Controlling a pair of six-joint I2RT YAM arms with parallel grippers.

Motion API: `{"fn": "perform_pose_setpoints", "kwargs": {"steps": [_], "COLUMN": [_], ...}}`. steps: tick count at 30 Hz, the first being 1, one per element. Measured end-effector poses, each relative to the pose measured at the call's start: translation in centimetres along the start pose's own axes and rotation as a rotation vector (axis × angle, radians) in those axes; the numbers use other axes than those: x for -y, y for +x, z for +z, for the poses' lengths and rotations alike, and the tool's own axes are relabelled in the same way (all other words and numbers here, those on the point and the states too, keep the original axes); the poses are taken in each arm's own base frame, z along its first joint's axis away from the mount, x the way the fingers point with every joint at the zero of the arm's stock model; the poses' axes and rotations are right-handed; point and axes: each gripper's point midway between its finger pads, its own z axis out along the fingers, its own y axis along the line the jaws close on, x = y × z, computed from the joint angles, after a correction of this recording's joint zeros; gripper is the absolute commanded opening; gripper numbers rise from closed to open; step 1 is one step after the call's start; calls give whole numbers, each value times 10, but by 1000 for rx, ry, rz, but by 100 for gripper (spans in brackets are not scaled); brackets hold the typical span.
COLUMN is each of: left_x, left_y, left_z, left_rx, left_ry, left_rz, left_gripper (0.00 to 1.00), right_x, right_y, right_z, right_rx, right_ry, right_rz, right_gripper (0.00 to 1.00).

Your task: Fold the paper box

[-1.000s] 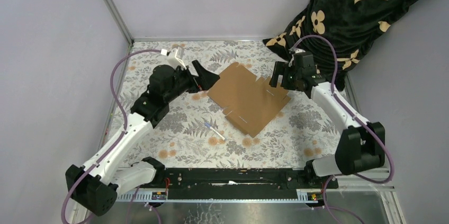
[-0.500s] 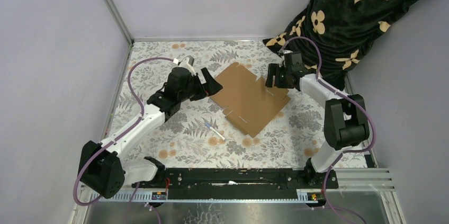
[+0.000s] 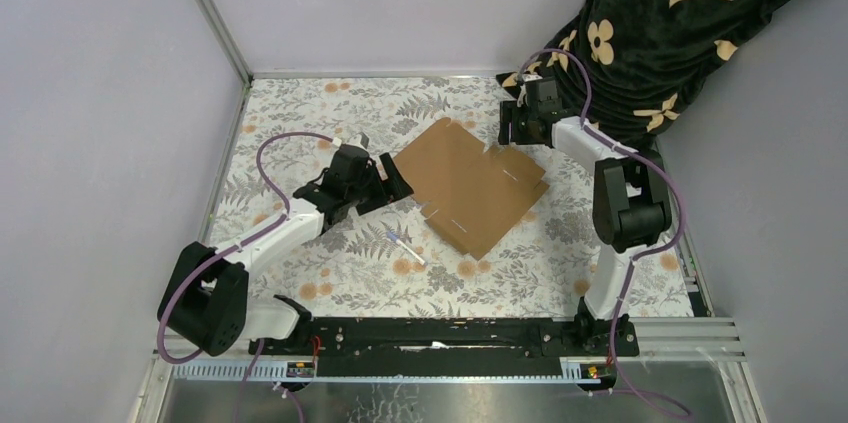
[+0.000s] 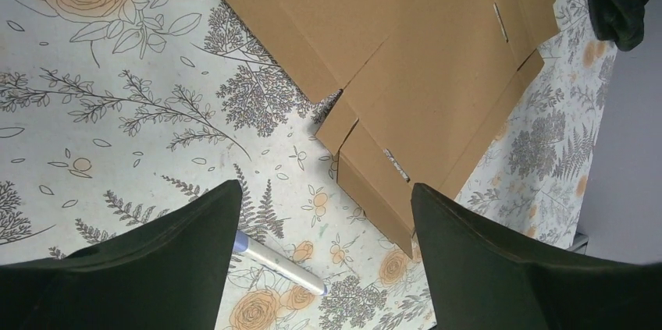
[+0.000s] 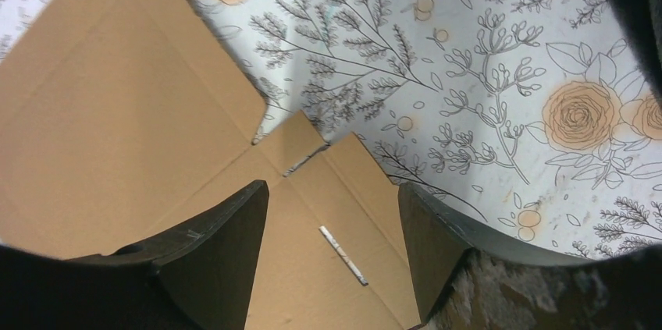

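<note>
The paper box (image 3: 470, 183) lies flat on the flowered table as an unfolded brown cardboard sheet with flaps and slits. My left gripper (image 3: 392, 186) sits just off its left corner, open and empty. In the left wrist view the left gripper (image 4: 324, 189) frames table with the white pen-like stick on it, with the cardboard (image 4: 406, 49) ahead of it. My right gripper (image 3: 510, 129) is at the sheet's far right corner. In the right wrist view the right gripper (image 5: 332, 189) hangs open over a flap of the cardboard (image 5: 117, 111), apart from it, near a slit (image 5: 343, 256).
A small white pen-like stick (image 3: 405, 248) lies on the table near the sheet's front-left edge, also seen as the stick (image 4: 277, 261). A black cloth with beige flowers (image 3: 680, 23) hangs at the back right. Grey walls and a metal post (image 3: 210, 13) bound the table.
The left arm has come down toward the table, beside the sheet's left corner. The right gripper has shifted toward the back of the table. Both jaws have narrowed a little.
</note>
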Motion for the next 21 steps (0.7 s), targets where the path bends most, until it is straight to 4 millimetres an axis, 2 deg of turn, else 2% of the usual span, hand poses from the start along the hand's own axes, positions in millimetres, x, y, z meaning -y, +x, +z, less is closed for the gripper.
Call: {"fn": "perform_pose_setpoints", "kwargs": {"steps": [9, 15, 21], "left_x": [0, -5, -5], "left_y": [-5, -12, -15], "left_z": [-2, -5, -11], "left_rx": [8, 24, 40], "left_ry": [-5, -14, -4], "left_rz": [13, 9, 7], "left_gripper": [89, 89, 89], "right_x": [13, 14, 17], "right_y": [28, 41, 64], "right_z": [19, 22, 26], "right_rx": [-72, -91, -96], "right_ry": [48, 42, 35], "right_rz": [-4, -2, 6], "right_gripper": [70, 70, 70]}}
